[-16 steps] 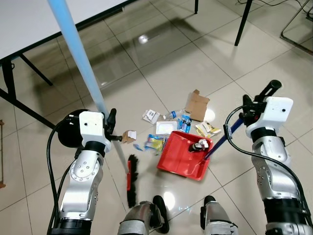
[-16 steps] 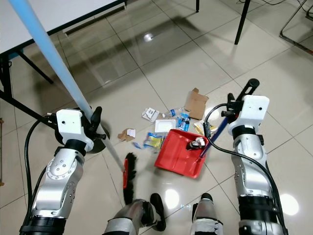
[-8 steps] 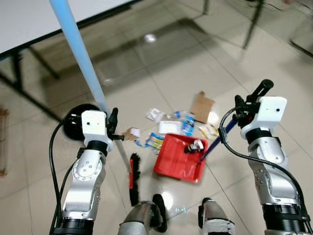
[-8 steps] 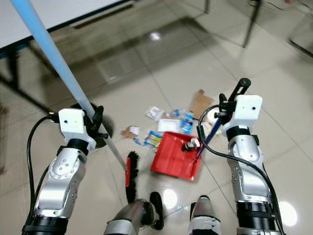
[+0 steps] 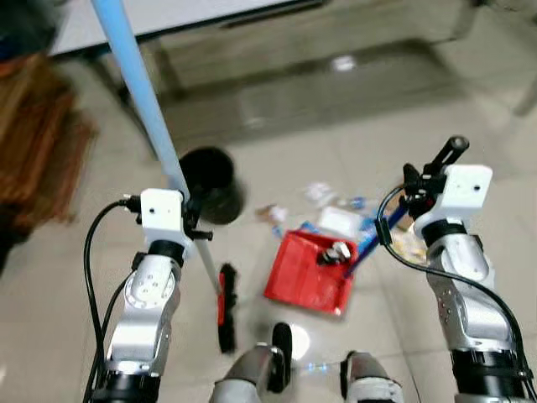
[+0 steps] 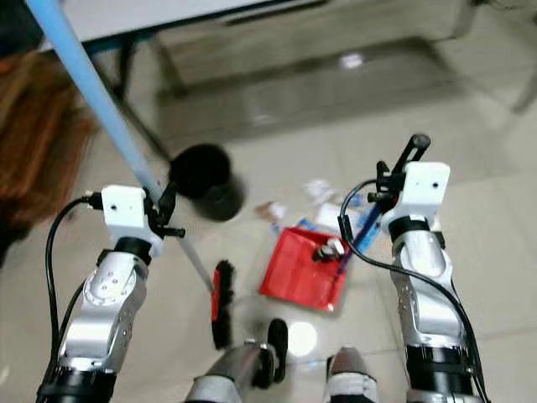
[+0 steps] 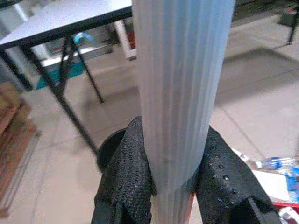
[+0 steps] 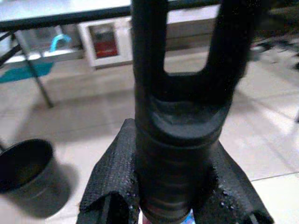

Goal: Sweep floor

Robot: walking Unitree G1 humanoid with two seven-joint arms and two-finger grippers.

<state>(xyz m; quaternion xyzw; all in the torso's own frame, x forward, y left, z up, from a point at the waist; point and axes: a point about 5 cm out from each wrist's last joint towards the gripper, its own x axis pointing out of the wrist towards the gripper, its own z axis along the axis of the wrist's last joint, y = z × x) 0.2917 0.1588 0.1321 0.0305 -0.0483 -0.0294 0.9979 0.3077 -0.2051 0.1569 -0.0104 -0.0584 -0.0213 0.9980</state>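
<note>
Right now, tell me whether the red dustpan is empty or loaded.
Loaded, barely: the red dustpan holds one small piece of litter near its handle end, while more scraps lie on the floor beyond it.

Glossy pale floor tiles [image 5: 470, 126] mirror light beside the smooth red plastic dustpan [image 5: 302, 273]. The broom handle [image 7: 180, 93] is finely ribbed, pale blue; gripper pads [image 7: 128, 172] look rough, matt black.
</note>
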